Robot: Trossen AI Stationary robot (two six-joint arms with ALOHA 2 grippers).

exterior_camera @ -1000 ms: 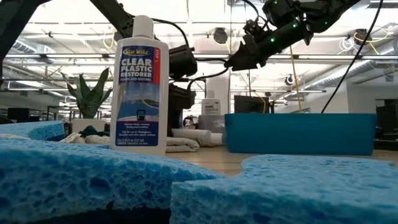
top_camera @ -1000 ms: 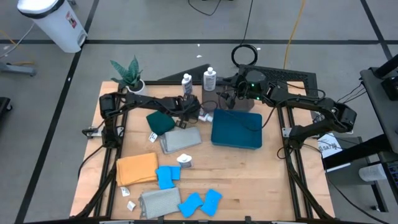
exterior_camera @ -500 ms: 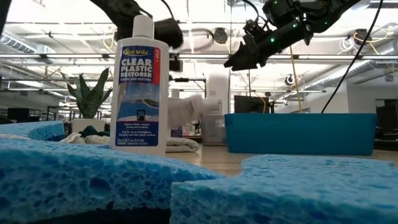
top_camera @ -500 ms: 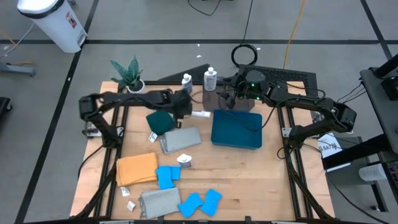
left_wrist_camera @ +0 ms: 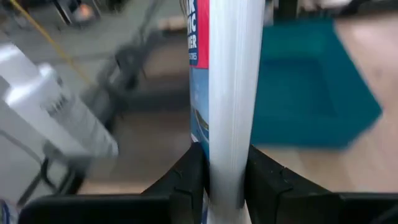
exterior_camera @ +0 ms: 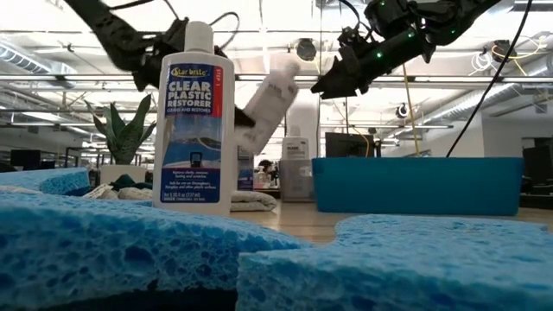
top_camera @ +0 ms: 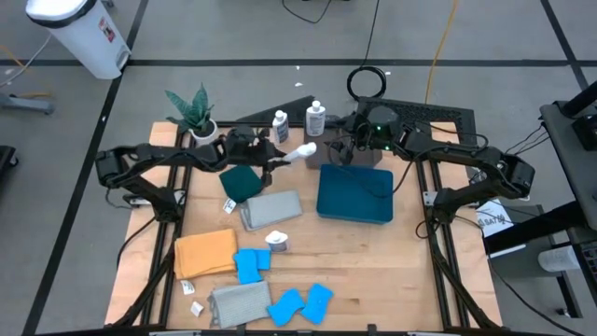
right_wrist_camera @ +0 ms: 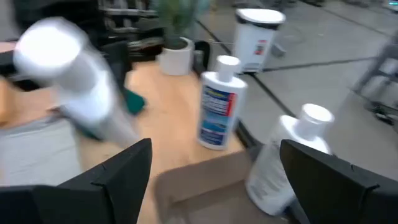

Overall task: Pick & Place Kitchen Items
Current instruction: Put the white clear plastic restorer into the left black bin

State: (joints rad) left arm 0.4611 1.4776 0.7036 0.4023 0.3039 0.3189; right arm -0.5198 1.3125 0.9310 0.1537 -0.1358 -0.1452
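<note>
The left hand [top_camera: 280,159], clenched on a white bottle [top_camera: 300,152], has lifted it beside the blue bin [top_camera: 354,194]; the right hand closing on its cap end comes next.

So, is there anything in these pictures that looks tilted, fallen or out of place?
Only the white bottle in the left gripper: it is held off the table, tilted, cap toward the blue bin. The other bottles stand upright. Nothing looks spilled or damaged.

A bottle [top_camera: 300,152] hangs tilted above the table, left of the bin [top_camera: 354,194]
</note>
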